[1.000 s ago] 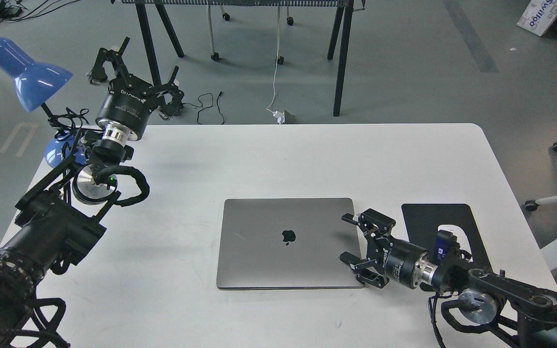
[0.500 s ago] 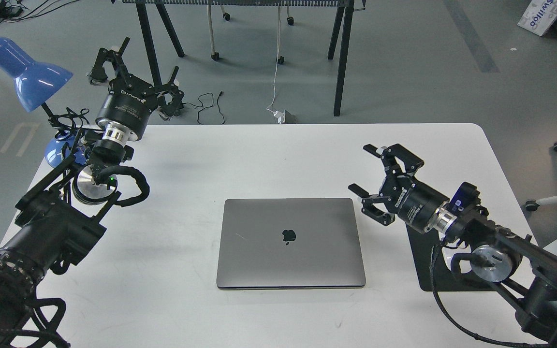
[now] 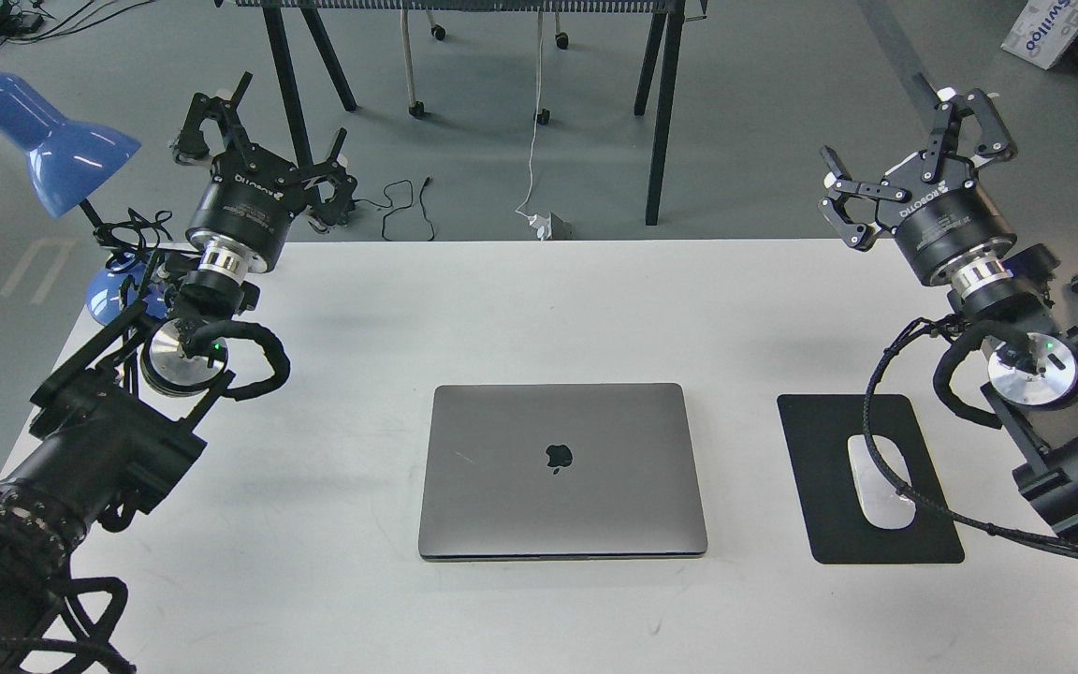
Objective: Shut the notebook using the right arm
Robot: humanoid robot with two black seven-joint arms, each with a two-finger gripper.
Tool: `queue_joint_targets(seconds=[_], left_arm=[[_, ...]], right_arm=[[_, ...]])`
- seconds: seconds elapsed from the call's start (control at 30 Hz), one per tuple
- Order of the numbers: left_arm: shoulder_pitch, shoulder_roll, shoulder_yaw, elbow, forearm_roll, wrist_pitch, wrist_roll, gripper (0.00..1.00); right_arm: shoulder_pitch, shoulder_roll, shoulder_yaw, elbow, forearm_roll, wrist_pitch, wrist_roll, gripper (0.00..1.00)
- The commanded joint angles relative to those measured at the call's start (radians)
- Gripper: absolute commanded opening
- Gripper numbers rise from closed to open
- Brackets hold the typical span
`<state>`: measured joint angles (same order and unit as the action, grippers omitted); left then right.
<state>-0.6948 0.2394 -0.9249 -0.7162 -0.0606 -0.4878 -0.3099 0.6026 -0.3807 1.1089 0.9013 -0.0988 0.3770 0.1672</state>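
the notebook (image 3: 562,471) lies shut and flat on the white table (image 3: 502,300), a little below the middle of the view, its long front edge toward six o'clock. its lid is smooth grey metal with rounded corners and a small dark apple logo at the centre; a thin dark seam runs along the front edge where lid meets base, and a faint pale scratch shows on the lid toward nine o'clock of the logo. nothing touches it. at three o'clock from it, set apart by a strip of bare table, a black mouse pad (image 3: 820,487) carries a white mouse (image 3: 880,481), with the right arm's black cable hanging above the mouse. the right arm (image 3: 1026,365) rises from the four o'clock edge of the view, and the right gripper (image 3: 913,140) hangs at two o'clock, beyond the table's far edge and well apart from the notebook, its two fingers spread apart with nothing between them. the left arm (image 3: 99,440) comes up from eight o'clock, and the left gripper (image 3: 263,140) sits at ten o'clock, also past the far edge, fingers likewise spread and holding nothing. a blue desk lamp (image 3: 52,140) stands at the table's ten o'clock corner, just beside the left arm's wrist.
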Motion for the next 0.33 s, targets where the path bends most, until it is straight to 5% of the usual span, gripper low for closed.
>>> queue_joint_targets(seconds=[0.0,0.3], left_arm=[[0.000,0.000,0.000,0.000,0.001,0.000,0.000,1.00],[0.000,0.000,0.000,0.000,0.001,0.000,0.000,1.00]], right_arm=[[0.066,0.025,-0.007,-0.102,0.010,0.000,0.005,1.00],[0.079,0.049,-0.011,-0.111,0.011,0.062,0.021,1.00]])
